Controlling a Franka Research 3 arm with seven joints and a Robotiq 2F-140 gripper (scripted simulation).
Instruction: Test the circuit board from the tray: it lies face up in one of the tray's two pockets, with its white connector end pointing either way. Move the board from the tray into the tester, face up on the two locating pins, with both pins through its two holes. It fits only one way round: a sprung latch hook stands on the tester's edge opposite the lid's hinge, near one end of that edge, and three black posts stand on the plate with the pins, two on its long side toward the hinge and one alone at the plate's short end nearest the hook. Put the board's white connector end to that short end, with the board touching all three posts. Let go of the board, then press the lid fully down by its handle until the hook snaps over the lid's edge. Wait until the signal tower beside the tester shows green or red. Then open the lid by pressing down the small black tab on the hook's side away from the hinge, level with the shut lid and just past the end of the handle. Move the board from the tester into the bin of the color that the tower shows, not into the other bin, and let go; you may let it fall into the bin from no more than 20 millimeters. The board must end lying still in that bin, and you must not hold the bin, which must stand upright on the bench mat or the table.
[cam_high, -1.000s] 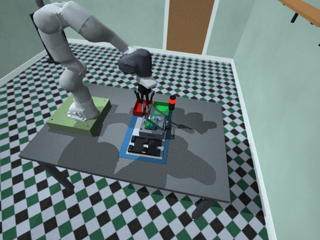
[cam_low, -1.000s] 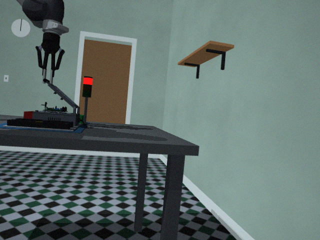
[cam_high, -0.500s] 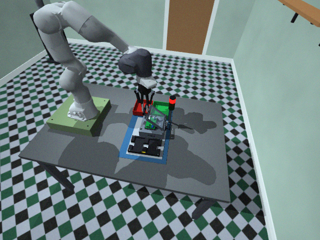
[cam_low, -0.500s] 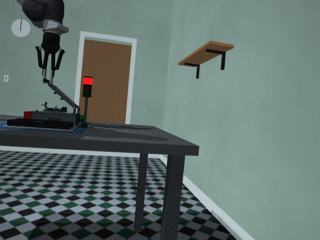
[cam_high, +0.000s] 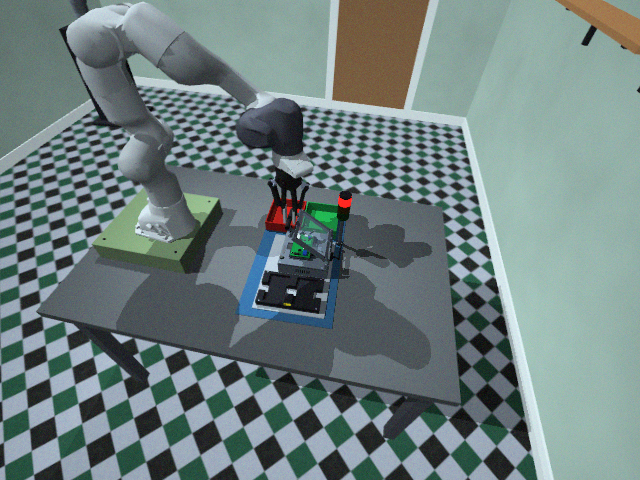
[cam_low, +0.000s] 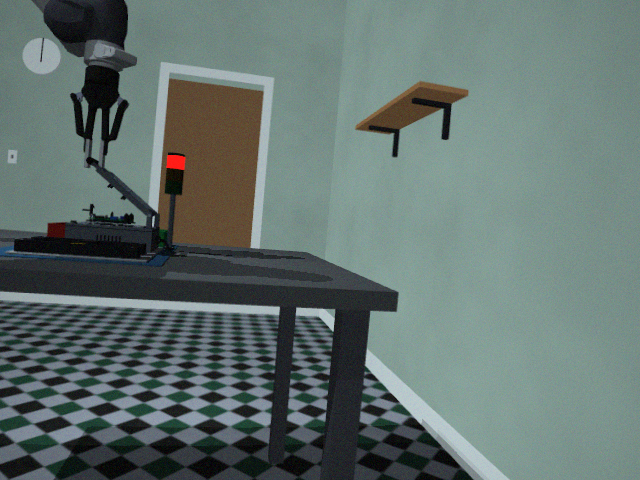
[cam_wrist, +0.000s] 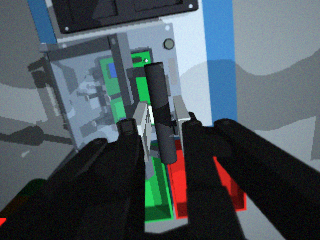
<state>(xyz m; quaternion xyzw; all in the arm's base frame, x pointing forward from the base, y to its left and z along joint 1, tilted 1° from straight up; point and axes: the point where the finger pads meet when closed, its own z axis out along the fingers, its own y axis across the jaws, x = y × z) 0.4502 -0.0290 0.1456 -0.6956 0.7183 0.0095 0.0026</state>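
The tester (cam_high: 305, 261) stands on the blue mat with its clear lid (cam_high: 313, 233) raised at a slant. The green circuit board (cam_high: 299, 251) lies inside under the lid; it also shows in the wrist view (cam_wrist: 111, 82). The signal tower (cam_high: 344, 204) shows red, as it does in the exterior view (cam_low: 175, 161). My gripper (cam_low: 96, 153) hangs above the lid's raised edge with its fingers nearly together. In the wrist view the gripper's (cam_wrist: 161, 117) tips stand on either side of the black lid handle (cam_wrist: 160, 112), with no grip to be seen. The black tray (cam_high: 292, 294) is empty.
The red bin (cam_high: 273, 219) and the green bin (cam_high: 324, 212) stand side by side behind the tester, right under my gripper. The arm's green base block (cam_high: 157, 232) is at the left. The signal tower's thin shadow lies to the right of the tester.
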